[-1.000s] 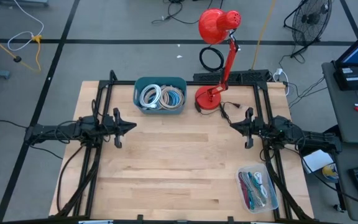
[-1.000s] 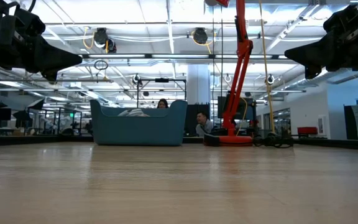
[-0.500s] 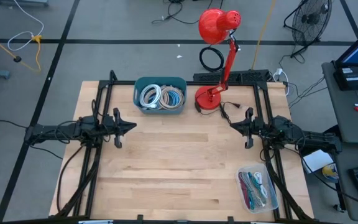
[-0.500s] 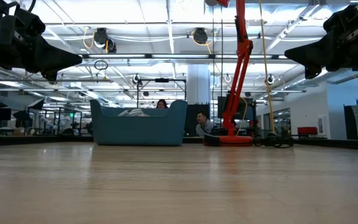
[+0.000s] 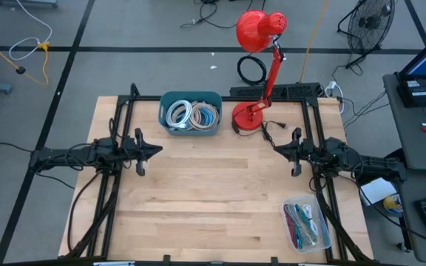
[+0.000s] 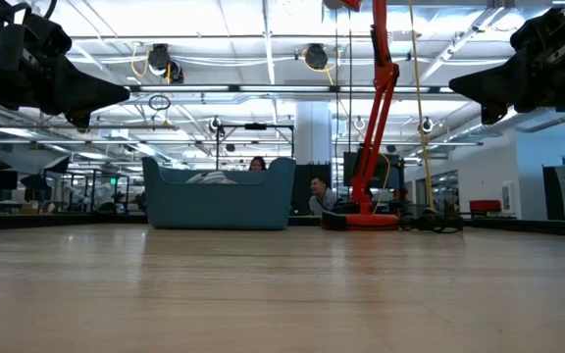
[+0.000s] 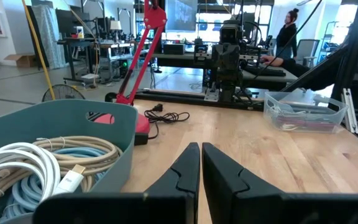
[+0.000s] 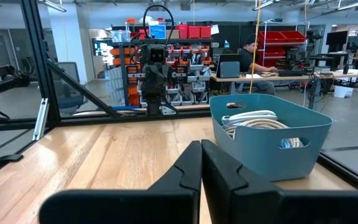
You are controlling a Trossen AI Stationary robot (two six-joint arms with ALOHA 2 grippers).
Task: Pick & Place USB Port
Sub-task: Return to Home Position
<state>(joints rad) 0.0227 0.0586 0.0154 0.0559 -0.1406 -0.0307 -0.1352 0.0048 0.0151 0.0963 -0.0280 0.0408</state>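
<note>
Nothing has moved since the earlier frames: both arms and both bins are where they were.

From above, the left gripper (image 5: 156,150) and right gripper (image 5: 276,148) point at each other across the counter (image 5: 213,199), well apart. The blue bin (image 5: 191,131), holding coiled white and pale-blue cables (image 5: 191,114), sits ahead of the left gripper, off to its left. The transparent bin (image 5: 285,214), with mixed cables (image 5: 304,225) inside, lies to the right gripper's left, slightly behind its tip. A red lamp (image 5: 248,117) stands just beside the blue bin, on the right gripper's side.

At counter height, both grippers hang above the wood without touching it; the blue bin is beyond and between them.

The left wrist view shows that gripper's fingers pressed together, holding nothing — the blue bin is close by and the transparent bin is across the counter.

The right wrist view shows that gripper's fingers together too, empty, with the blue bin near ahead.
</note>
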